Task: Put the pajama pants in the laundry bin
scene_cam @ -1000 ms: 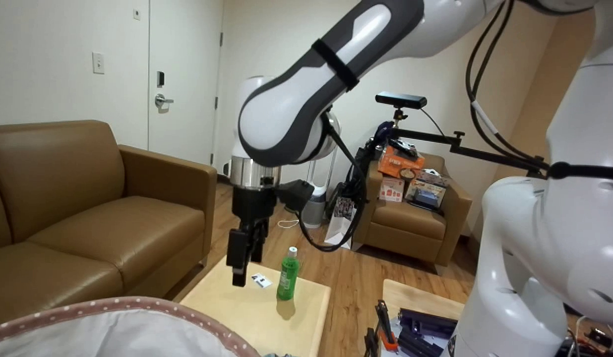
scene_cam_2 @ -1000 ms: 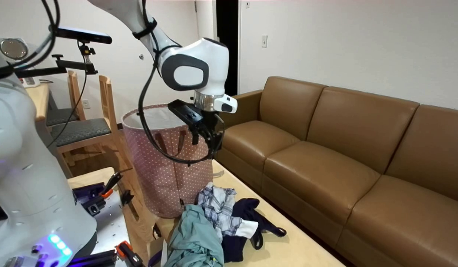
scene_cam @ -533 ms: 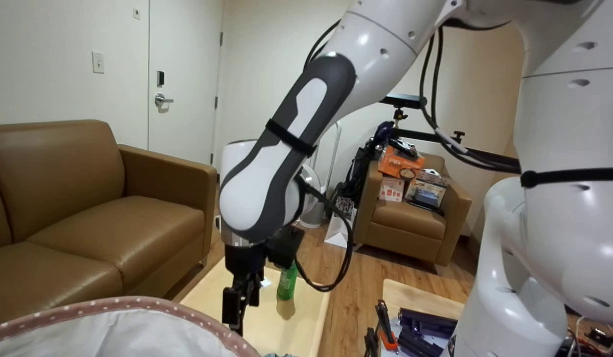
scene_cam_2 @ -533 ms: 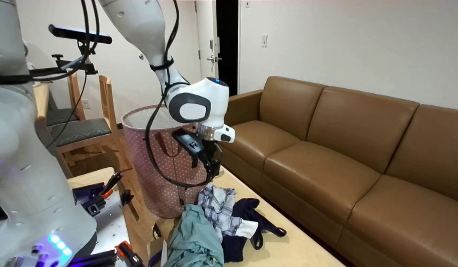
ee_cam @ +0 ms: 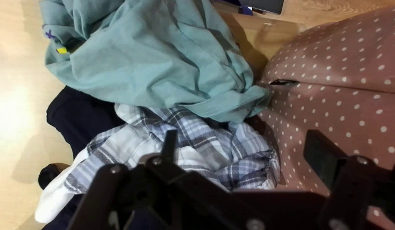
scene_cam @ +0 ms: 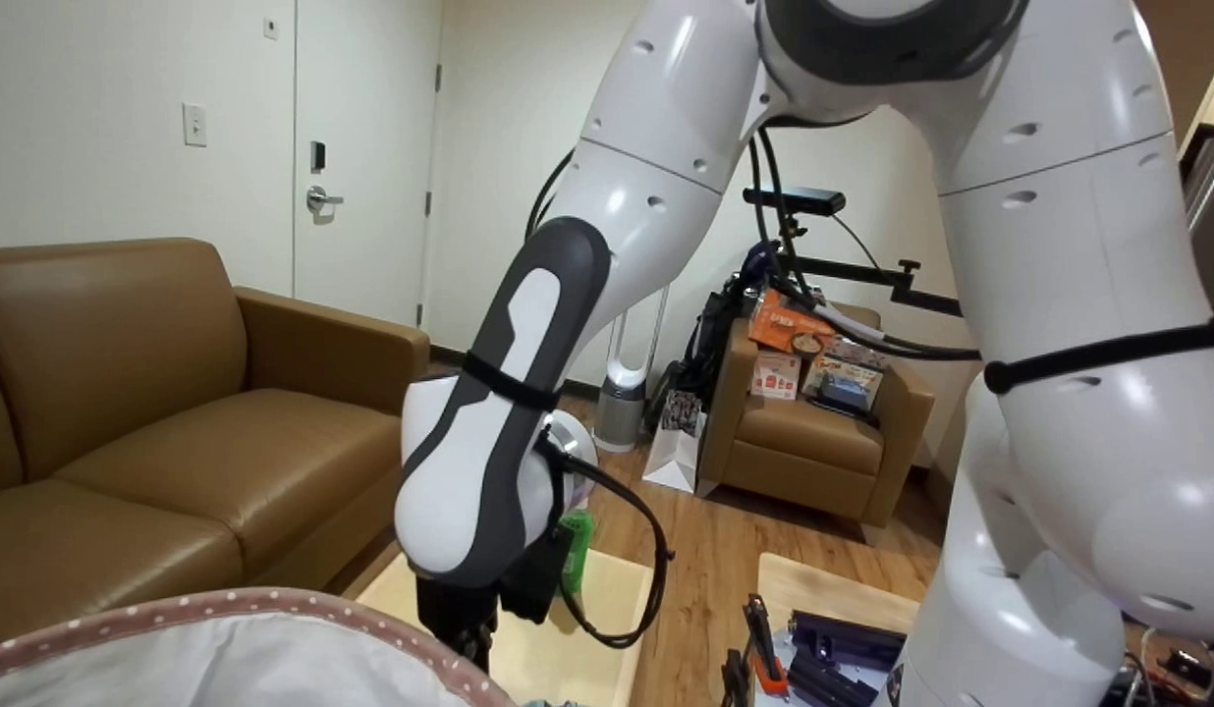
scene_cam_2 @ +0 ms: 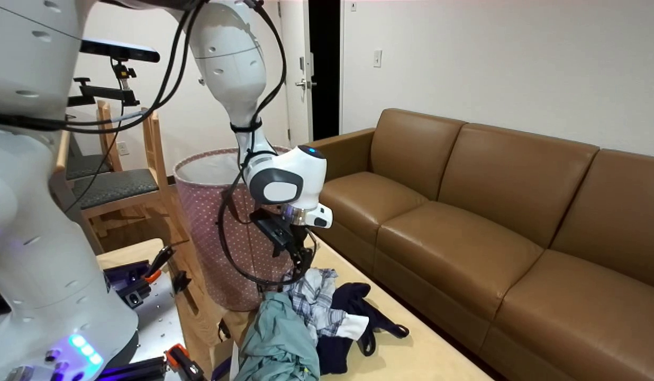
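Note:
The plaid pajama pants (scene_cam_2: 314,296) lie crumpled on the table against the foot of the laundry bin. They also show in the wrist view (ee_cam: 210,147), between a teal garment and a navy one. The laundry bin (scene_cam_2: 208,238) is tall, pink with white dots and white-lined. Its rim shows in an exterior view (scene_cam: 273,595) and its wall in the wrist view (ee_cam: 338,70). My gripper (scene_cam_2: 301,262) points down just above the bin end of the pants. In the wrist view my gripper (ee_cam: 241,135) is open and empty, one finger over the pants, the other by the bin wall.
A teal garment (ee_cam: 146,64) overlaps the pants and touches the bin. A navy garment (scene_cam_2: 353,307) lies partly under the pants. A green bottle (scene_cam: 578,550) stands farther along the light wooden table (scene_cam_2: 427,354). A brown sofa (scene_cam_2: 464,233) runs beside the table.
The arm has come down, bringing my open gripper from the height of the bin's upper part to just above the pants. The clothes and the bin have not moved.

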